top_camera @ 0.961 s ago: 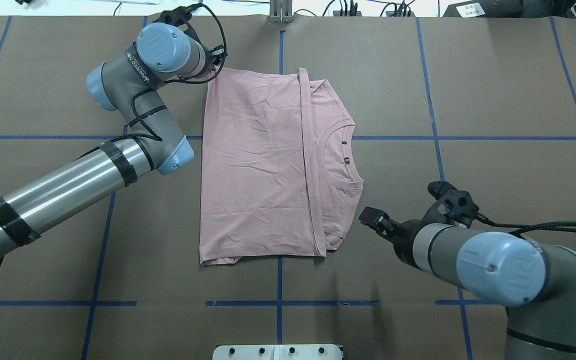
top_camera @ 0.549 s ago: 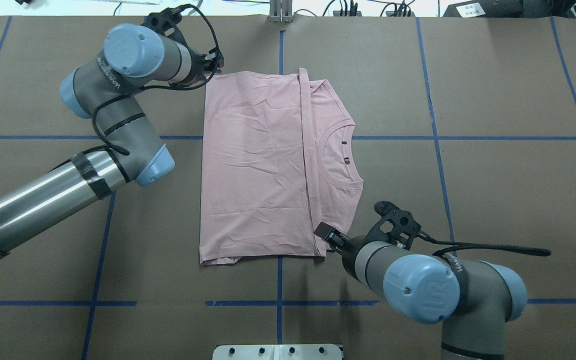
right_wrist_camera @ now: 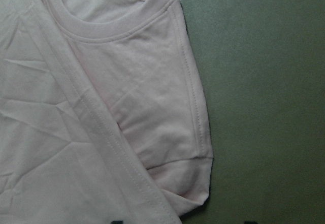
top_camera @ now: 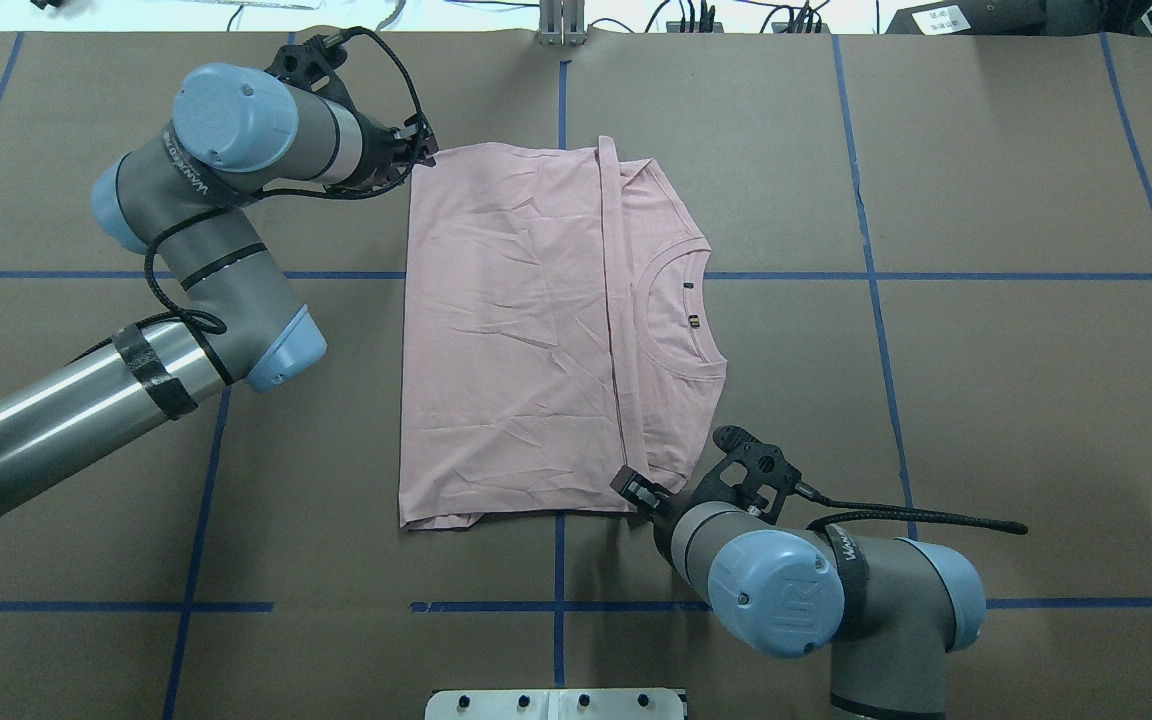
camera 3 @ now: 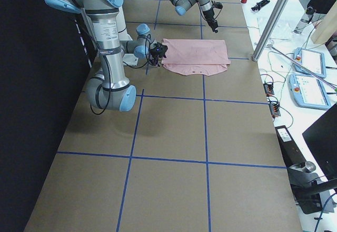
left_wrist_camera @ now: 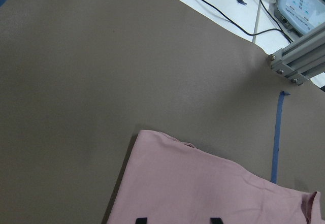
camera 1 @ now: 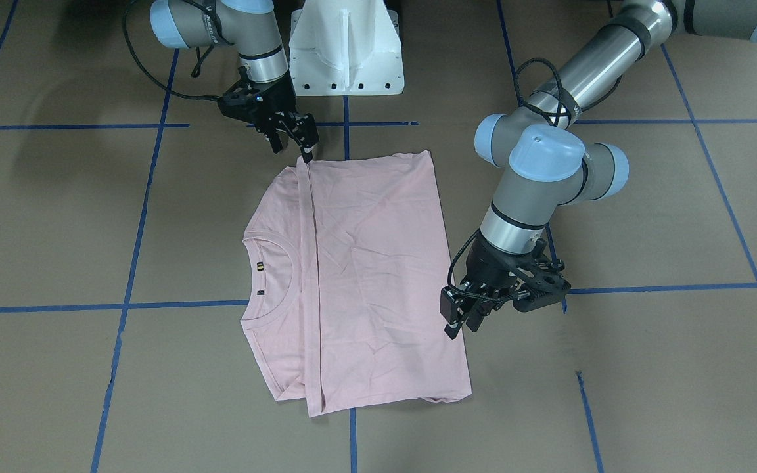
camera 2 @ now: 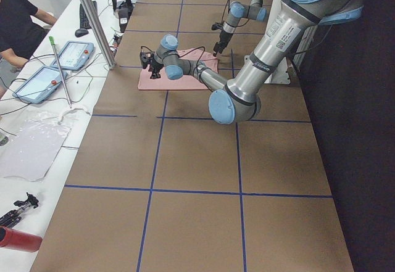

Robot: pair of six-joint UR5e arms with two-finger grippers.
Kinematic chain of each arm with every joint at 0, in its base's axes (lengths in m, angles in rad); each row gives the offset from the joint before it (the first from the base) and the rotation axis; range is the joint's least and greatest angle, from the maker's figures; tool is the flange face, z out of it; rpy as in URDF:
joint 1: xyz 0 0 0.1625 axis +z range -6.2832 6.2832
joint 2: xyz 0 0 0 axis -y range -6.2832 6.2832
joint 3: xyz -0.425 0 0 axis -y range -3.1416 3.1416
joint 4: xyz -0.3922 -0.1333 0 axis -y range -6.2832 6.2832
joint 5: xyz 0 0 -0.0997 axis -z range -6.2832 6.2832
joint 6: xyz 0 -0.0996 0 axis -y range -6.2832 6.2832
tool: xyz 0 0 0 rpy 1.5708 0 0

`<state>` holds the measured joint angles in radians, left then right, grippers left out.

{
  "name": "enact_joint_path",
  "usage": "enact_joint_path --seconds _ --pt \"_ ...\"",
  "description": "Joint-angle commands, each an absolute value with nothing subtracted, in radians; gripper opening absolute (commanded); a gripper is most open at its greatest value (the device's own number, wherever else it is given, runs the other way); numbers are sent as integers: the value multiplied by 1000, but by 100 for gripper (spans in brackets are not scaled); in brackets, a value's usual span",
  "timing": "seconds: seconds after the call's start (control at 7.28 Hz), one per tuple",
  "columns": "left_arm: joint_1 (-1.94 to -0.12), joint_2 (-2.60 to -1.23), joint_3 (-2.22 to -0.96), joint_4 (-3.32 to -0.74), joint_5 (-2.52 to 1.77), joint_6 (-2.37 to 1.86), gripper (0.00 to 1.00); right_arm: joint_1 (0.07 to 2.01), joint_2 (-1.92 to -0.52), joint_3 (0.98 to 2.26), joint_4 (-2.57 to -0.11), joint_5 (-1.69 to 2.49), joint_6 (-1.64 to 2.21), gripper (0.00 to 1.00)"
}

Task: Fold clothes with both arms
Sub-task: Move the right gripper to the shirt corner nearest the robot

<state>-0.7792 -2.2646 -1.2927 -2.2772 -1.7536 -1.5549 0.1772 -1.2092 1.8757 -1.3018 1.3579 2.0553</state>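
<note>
Right gripper [top_camera: 636,488], my nearer one, hangs wide and empty at the near hem corner of the pink T-shirt [top_camera: 506,330], which lies mid-table, long axis running away from me. At its far left corner my left gripper [top_camera: 420,150] hangs, parted too. Neck label [top_camera: 693,321] unreadable; one arm link [top_camera: 781,592] reads REALMAN.
</note>
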Motion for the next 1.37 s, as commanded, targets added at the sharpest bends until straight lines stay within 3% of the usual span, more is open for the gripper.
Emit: enact_joint_path --seconds 0.0,1.24 --pt "-773 -2264 -1293 -2279 -1753 -1569 51 198 -1187 1850 -1304 1358 2056 79" --pt "-770 -2250 -1296 -2280 -1753 -1582 53 202 -1157 1822 -1365 1359 2048 73"
